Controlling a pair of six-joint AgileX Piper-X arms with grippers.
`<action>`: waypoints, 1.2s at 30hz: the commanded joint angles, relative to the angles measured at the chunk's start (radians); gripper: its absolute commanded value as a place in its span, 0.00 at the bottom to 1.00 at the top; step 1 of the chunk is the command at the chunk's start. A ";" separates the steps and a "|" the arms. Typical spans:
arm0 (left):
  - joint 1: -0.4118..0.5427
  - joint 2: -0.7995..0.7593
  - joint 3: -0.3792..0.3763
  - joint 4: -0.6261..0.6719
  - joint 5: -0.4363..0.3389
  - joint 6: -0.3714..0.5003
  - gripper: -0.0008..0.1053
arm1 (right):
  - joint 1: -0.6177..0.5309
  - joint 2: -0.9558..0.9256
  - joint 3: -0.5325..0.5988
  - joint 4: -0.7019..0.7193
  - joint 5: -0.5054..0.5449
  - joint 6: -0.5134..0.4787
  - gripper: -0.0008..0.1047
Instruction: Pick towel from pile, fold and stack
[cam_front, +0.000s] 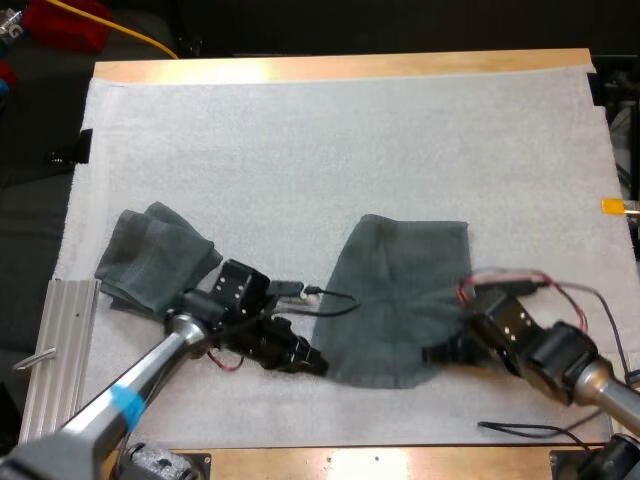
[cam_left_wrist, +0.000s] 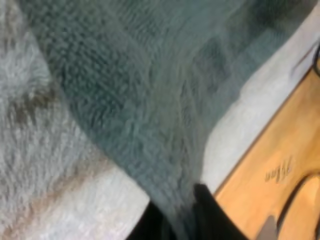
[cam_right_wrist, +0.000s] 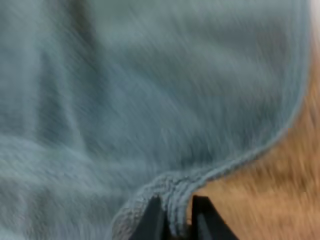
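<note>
Near the left edge of the white mat (cam_front: 300, 140) on the wooden table (cam_front: 340, 66) lies a folded towel (cam_front: 155, 258), dark grey-green and in flat layers. Just right of it, toward the mat's near edge, the left gripper (cam_front: 315, 362) has its jaws closed on the near left corner of the flat towel (cam_front: 395, 300); the left wrist view shows cloth pinched between the black fingers (cam_left_wrist: 210, 215). The flat towel is spread mid-mat, somewhat right of centre. At its near right edge the right gripper (cam_front: 435, 353) is clamped on the hem, which bunches between its fingers (cam_right_wrist: 152, 217).
</note>
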 joint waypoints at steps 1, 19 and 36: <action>-0.006 -0.048 -0.042 0.043 -0.019 0.018 0.01 | -0.002 -0.003 -0.049 0.030 0.023 -0.033 0.02; -0.006 -0.152 -0.622 0.368 -0.079 0.029 0.01 | -0.002 -0.003 -0.558 0.264 0.099 -0.152 0.02; -0.006 -0.278 -0.665 0.616 -0.195 0.077 0.01 | 0.116 -0.055 -0.642 0.507 0.154 -0.162 0.02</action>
